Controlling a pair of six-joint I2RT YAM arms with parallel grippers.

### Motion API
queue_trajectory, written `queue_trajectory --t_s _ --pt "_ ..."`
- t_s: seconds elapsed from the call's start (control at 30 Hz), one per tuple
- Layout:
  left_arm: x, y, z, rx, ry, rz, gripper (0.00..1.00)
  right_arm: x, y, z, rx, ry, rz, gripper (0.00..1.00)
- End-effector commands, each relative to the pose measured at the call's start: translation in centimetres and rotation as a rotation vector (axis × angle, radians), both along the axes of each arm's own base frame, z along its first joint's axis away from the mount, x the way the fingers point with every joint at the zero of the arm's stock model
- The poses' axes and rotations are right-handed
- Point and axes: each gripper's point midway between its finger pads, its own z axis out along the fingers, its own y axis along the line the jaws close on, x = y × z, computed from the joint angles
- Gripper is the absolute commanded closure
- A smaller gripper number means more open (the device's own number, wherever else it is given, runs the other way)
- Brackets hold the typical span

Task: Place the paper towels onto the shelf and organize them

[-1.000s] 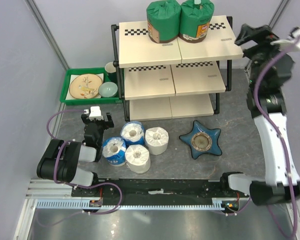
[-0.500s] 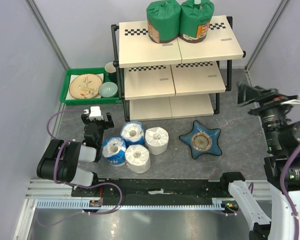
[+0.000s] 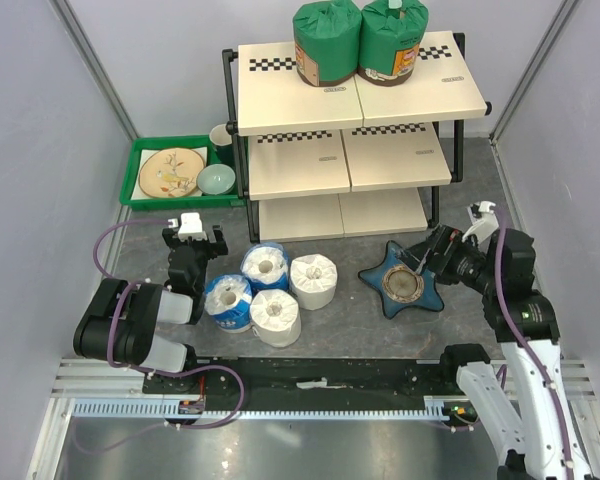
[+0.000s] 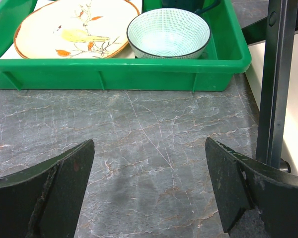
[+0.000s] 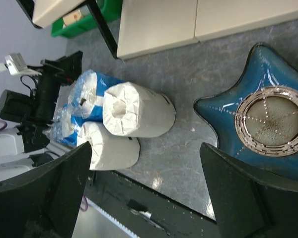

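Two green-wrapped paper towels (image 3: 328,42) (image 3: 392,40) stand on the top board of the shelf (image 3: 280,100). On the table in front of it sit two blue-and-white paper towels (image 3: 265,265) (image 3: 227,300) and two white ones (image 3: 313,280) (image 3: 276,317). My right gripper (image 3: 428,252) hangs open, well above the blue star dish (image 3: 405,283), right of the rolls. In its wrist view the white rolls (image 5: 139,109) (image 5: 111,148) lie ahead of the empty right gripper (image 5: 146,168). My left gripper (image 3: 194,236) rests open and empty left of the rolls, seen as the left gripper (image 4: 149,168) facing the tray.
A green tray (image 3: 140,195) with a plate (image 3: 170,172) and a bowl (image 3: 217,180) sits left of the shelf; a mug (image 3: 221,138) stands behind it. The tray's front wall (image 4: 119,74) and a black shelf leg (image 4: 278,84) face my left gripper. Grey walls close both sides.
My right arm has swung down from beside the shelf's top right corner to well above the star dish, still open. The left arm and all the rolls have stayed put.
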Motion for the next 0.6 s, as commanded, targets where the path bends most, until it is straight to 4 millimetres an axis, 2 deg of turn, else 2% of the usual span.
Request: queue_trajectory --t_s 0.0,0.2,0.33,0.37,0.5,0.57 --pt "0.6 0.1 1.6 0.004 -0.058 0.005 0.01 -0.2 1.4 -0.8 0.013 0.027 0.105 0.02" --pt "0.6 0.1 1.5 0.004 -0.056 0.005 0.01 0.6 2.6 -2.1 0.015 0.056 0.114 0.02" --pt "0.6 0.2 1.6 0.004 -0.058 0.007 0.01 0.4 4.9 -3.0 0.024 0.066 0.149 0.02" --pt "0.6 0.1 1.6 0.003 -0.058 0.005 0.01 0.5 5.1 -3.9 0.02 0.088 0.131 0.02" --pt "0.6 0.2 1.6 0.003 -0.058 0.007 0.01 0.2 7.0 -5.4 0.007 0.117 0.153 0.03" --pt "0.6 0.2 1.5 0.003 -0.056 0.007 0.01 -0.5 8.7 -5.6 -0.003 0.114 0.196 0.03"
